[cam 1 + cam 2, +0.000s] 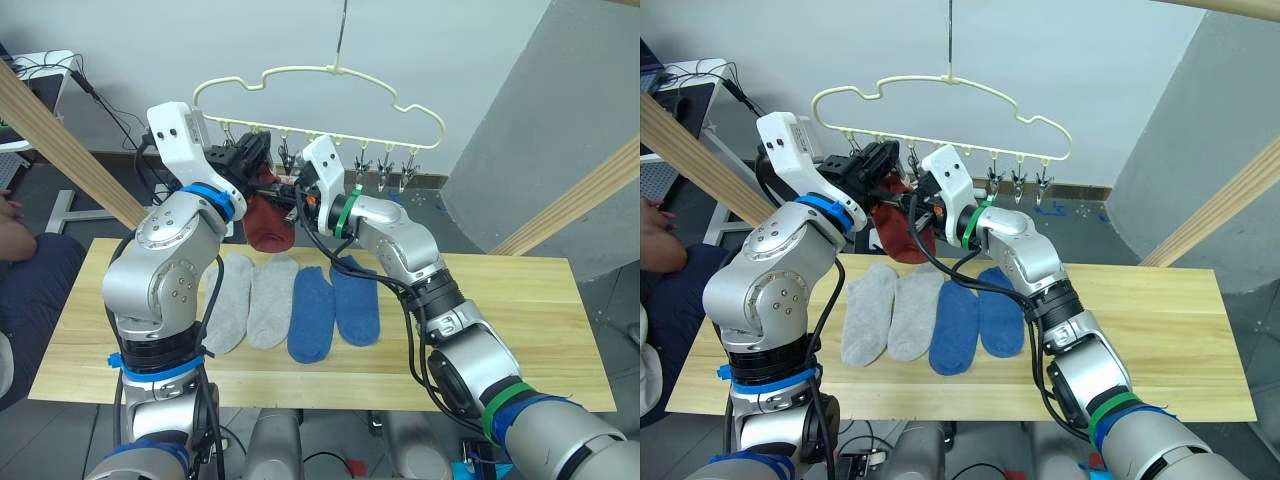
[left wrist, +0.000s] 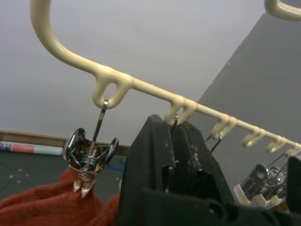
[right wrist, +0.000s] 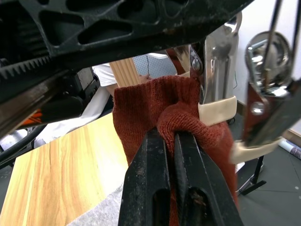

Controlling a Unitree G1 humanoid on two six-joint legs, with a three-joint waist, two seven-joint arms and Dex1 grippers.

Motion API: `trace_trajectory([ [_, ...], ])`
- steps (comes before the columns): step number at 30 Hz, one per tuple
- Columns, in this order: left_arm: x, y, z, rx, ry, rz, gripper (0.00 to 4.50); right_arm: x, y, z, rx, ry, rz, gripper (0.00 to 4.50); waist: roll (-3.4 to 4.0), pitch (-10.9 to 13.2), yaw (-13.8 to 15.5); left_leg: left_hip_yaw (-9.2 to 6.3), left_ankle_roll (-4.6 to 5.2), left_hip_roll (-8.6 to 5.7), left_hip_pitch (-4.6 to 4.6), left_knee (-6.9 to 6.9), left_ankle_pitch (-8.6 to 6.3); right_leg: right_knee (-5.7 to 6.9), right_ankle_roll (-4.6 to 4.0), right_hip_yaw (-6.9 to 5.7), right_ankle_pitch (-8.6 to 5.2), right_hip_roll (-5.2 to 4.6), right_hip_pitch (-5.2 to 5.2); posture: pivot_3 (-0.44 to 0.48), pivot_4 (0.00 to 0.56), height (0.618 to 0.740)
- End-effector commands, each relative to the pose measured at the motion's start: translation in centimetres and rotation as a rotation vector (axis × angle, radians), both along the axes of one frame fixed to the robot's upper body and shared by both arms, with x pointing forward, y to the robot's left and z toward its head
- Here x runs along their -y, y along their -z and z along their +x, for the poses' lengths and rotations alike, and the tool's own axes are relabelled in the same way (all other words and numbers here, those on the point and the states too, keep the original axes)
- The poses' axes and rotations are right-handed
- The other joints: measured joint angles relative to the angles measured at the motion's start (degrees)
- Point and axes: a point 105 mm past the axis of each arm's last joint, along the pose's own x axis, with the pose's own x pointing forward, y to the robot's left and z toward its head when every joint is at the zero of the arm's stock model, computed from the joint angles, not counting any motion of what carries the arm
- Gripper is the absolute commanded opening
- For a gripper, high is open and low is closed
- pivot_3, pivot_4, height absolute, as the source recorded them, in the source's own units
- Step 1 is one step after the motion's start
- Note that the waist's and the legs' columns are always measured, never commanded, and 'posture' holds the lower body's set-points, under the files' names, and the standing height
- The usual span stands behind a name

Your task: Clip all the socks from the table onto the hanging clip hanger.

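Hanging from a metal hook above the desk's far edge, the pale yellow clip hanger [image 1: 320,95] carries a row of small metal clips along its straight bar. Both arms reach up to the left end of that bar. The right gripper [image 3: 170,141] has its two black fingers closed narrowly on a bunched fold of a rust red sock [image 3: 155,108], holding the cuff right beside the pale-tipped jaws of a metal clip [image 3: 214,70]. From the head views the red sock [image 1: 268,222] dangles below the bar between the two grippers, clear of the desk. The left gripper [image 1: 248,160] is up against the bar at the second clip; its black fingers [image 2: 164,160] stand pressed close together with a clip's wire hook rising between their tips, so it looks clamped on that clip. Another clip [image 2: 89,157] hangs just beside it, with red fabric at its tips.

On the desk [image 1: 520,330], four socks lie side by side toward the left half: two light grey socks [image 1: 250,300] nearest the left edge, then two blue socks [image 1: 335,310] touching them, toes toward the near edge.
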Motion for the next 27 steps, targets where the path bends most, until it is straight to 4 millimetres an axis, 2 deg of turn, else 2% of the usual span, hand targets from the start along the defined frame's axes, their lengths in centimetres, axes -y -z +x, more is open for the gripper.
trace_trajectory([
  [1,0.58,-1.44,-1.02,0.078,0.020,0.017,0.14,-0.29,-2.68,-0.39,0.069,-0.017,0.062,0.06,0.00,0.00,0.00,0.00,0.00,0.00,0.00,0.00,0.00,0.00,0.00,0.00,0.00,0.00,0.00,-0.072,0.284,0.740],
  [10,0.70,-1.24,-0.96,0.072,0.024,0.016,0.14,-0.28,-3.25,-0.01,0.068,0.005,0.085,0.06,0.00,0.00,-0.02,0.00,0.00,0.00,0.00,0.00,0.00,0.00,0.00,-0.01,0.00,0.00,0.00,-0.075,0.288,0.740],
  [19,0.65,-1.19,-0.93,0.071,0.023,0.017,0.14,-0.26,-2.98,-0.14,0.066,-0.002,0.077,0.06,0.00,0.00,-0.02,0.00,0.01,0.00,0.00,0.00,0.00,0.00,0.00,-0.01,0.00,0.00,0.00,-0.075,0.290,0.740],
  [22,0.69,-1.09,-1.00,0.061,0.042,-0.010,0.89,-0.26,-2.89,-0.24,0.065,-0.005,0.074,0.00,0.00,0.00,-0.02,0.00,0.01,0.00,0.00,0.00,0.00,0.01,0.00,0.00,0.00,0.00,0.00,-0.076,0.293,0.740],
  [25,0.69,-0.71,-0.94,0.041,0.033,0.012,1.90,-0.27,-2.78,-0.34,0.061,-0.011,0.073,0.00,0.00,0.00,-0.02,0.00,0.01,0.00,0.00,0.00,0.01,0.02,0.00,0.00,0.00,0.00,0.00,-0.074,0.294,0.740],
  [27,0.72,-0.68,-0.94,0.042,0.035,0.020,1.90,-0.31,-2.72,-0.38,0.059,-0.014,0.071,0.00,0.00,0.00,-0.02,0.00,0.01,0.00,0.00,0.00,0.01,0.04,0.00,0.00,0.00,0.00,0.00,-0.074,0.294,0.740],
])
